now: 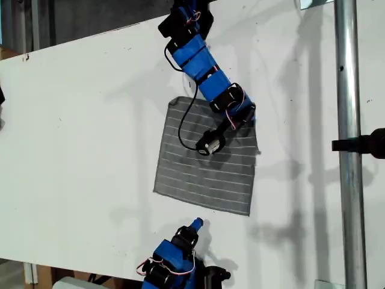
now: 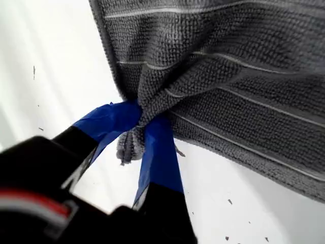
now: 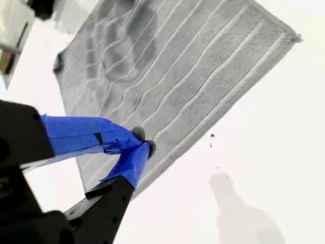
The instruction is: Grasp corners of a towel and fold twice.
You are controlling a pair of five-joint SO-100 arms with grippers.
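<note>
**A:** How many cloths do you have in front of you?

**B:** You have one towel (image 1: 204, 174) (image 2: 244, 76) (image 3: 172, 66), grey with thin white stripes. It lies spread on the white table (image 1: 78, 120) (image 2: 51, 66) (image 3: 264, 152), about midway between the table edge at the top of the exterior view and the edge at the bottom.

**A:** And the arms?

**B:** Two, both wrapped in blue. One reaches in from the table's top edge in the exterior view, the other from its bottom edge.

**A:** What is my first gripper doing?

**B:** You can see my first gripper (image 1: 246, 117) (image 2: 144, 117) clamped on one corner (image 2: 134, 145) of the towel, the one at the upper right in the exterior view. The cloth bunches into folds between the two blue jaws, and a small tuft pokes out behind them.

**A:** The other corners?

**B:** You can count three more in the exterior view, the upper left curled up, the lower left and lower right lying flat on the table.

**A:** And my second gripper?

**B:** My second gripper (image 1: 197, 224) (image 3: 142, 145) has its jaw tips pressed together with nothing between them. It sits near the towel's lower edge in the exterior view, apart from the cloth.

**A:** Anything else?

**B:** You have one metal pole (image 1: 346, 150) crossing the table near its right edge in the exterior view.
</note>
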